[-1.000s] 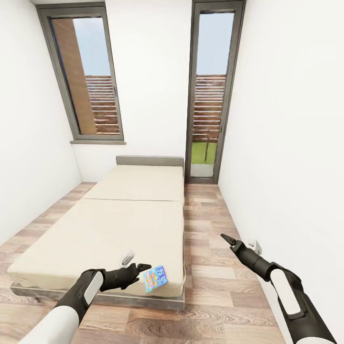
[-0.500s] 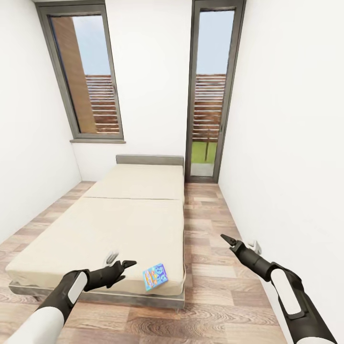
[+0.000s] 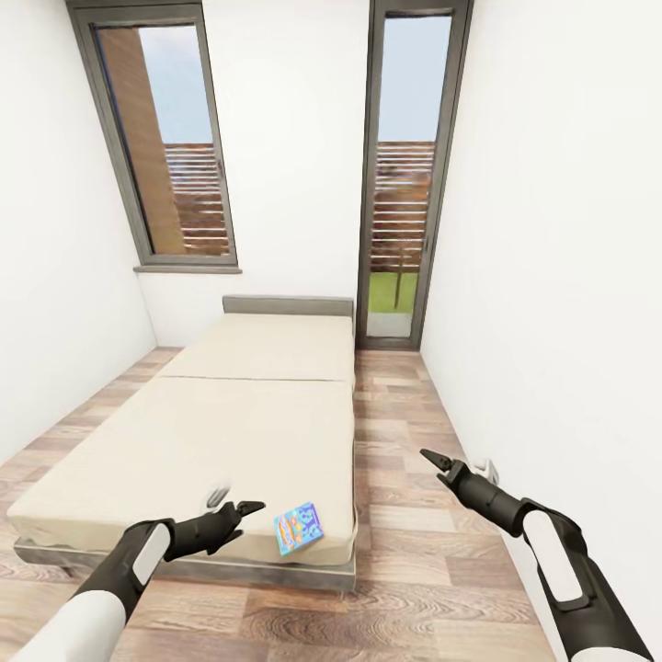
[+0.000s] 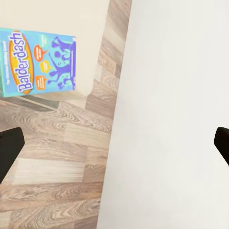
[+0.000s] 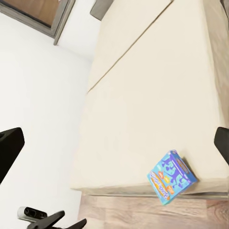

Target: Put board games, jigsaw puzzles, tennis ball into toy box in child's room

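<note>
A cream bed (image 3: 248, 423) is seen filling the centre and lower left of the head view, its grey headboard set against the far white wall between a window (image 3: 165, 147) at upper left and a tall glazed door (image 3: 405, 184) at upper centre. A light-blue game box (image 3: 300, 527), lettered "Balderdash" in the left wrist view (image 4: 37, 63), is found lying flat on the mattress at the bed's near right corner, low in the frame just left of centre. The left pincer (image 3: 241, 508) is held over the bed's near edge, just left of the box and apart from it; its fingers are spread wide, shown at opposite edges of the left wrist view, and nothing is held. The right pincer (image 3: 432, 460) is raised over the plank floor (image 3: 405, 570) at lower right, near the right wall and well apart from the bed; its fingers are likewise parted wide in the right wrist view and nothing is gripped. In that view the box (image 5: 171, 177) is seen at the mattress corner, with the left pincer (image 5: 55, 220) at the lower left.
</note>
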Available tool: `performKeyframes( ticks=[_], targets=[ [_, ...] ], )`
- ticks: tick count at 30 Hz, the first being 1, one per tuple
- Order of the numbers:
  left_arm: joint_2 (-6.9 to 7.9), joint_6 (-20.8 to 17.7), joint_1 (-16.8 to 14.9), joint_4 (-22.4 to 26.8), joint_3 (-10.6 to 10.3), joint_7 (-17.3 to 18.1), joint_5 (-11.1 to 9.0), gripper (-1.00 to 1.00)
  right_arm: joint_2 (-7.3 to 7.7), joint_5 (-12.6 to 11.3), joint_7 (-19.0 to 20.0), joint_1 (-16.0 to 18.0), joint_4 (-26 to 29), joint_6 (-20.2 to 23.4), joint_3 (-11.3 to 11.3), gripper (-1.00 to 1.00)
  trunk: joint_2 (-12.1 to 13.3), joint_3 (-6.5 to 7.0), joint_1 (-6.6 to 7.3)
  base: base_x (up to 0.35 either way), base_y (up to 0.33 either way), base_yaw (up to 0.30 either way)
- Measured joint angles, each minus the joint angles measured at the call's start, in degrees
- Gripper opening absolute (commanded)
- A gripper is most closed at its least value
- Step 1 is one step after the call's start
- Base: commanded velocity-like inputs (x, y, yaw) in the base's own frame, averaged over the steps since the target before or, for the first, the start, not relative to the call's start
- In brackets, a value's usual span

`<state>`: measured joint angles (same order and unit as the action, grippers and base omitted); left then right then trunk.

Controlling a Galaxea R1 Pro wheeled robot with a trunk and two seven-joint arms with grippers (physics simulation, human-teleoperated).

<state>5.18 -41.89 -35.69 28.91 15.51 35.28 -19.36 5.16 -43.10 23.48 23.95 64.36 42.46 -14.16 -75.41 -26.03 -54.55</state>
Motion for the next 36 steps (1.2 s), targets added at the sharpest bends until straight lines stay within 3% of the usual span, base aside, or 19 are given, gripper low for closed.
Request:
performKeyframes(
  ticks=[8, 31, 36],
  targets=[
    [-0.94, 0.39, 0.02, -0.07, 0.02, -0.23, 0.03, 1.0, 0.29, 0.09, 0.51, 0.0, 1.27, -0.26, 0.19, 1.0, -3.21, -1.44, -1.76, 0.0, 0.0, 0.0],
    [-0.17, -0.03, 0.01, -0.08, 0.3, 0.66, -0.05, 1.0, 0.33, 0.0, 0.64, 0.0, 1.42, 0.01, 0.13, 1.0, -12.44, -5.57, -6.81, 0.0, 0.0, 0.0],
    [-0.15, -0.05, -0.02, -0.08, 0.34, 0.67, -0.04, 1.0, 0.68, -0.1, 2.67, 0.0, 1.46, 0.33, -0.1, 1.0, -14.45, -6.47, -7.91, 0.0, 0.0, 0.0]
  ],
)
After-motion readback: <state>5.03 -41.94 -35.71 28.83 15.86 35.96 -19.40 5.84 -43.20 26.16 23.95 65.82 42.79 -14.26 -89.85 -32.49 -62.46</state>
